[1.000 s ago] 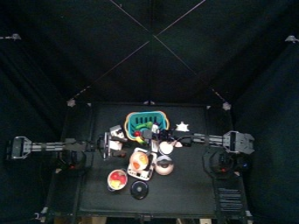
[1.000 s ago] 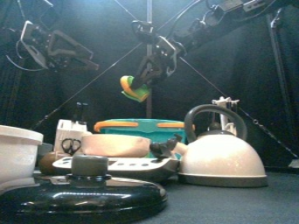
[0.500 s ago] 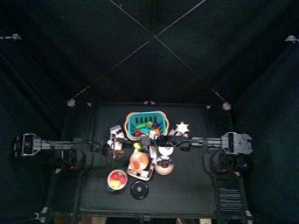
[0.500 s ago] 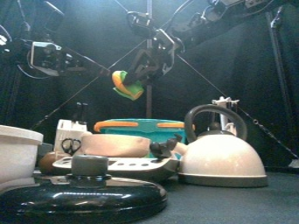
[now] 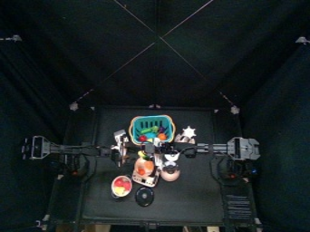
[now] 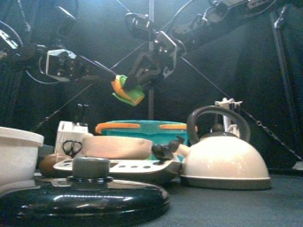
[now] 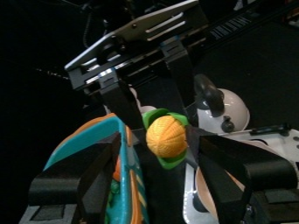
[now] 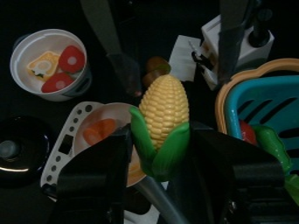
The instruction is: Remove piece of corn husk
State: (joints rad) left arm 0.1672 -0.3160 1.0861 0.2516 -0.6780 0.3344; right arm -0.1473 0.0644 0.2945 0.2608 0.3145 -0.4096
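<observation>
From above, the table (image 5: 91, 195) is pretty cluttered: a teal basket (image 5: 151, 126) at the far side, a white bowl (image 5: 122, 187) with red bits and a black lid (image 5: 145, 197) nearer. Both arms meet around the middle, though it's too small there to make out the grip, I think.

From the front, the right gripper (image 6: 147, 76) holds the corn (image 6: 128, 86) up in the air, in front of the basket (image 6: 140, 129), and its jaws are clamped on it. The left gripper (image 6: 73, 64) hangs just left of the corn, not touching it. A cream kettle (image 6: 222, 156) sits near right.

The left wrist camera shows the left gripper's (image 7: 152, 179) fingers spread wide, with the corn's (image 7: 166, 137) tip facing them, green husk (image 7: 176, 158) round it.

The right wrist camera shows the right gripper (image 8: 163, 150) pinching the husk (image 8: 146, 140) end of the cob (image 8: 163, 107), above a tan plate (image 8: 87, 122).
</observation>
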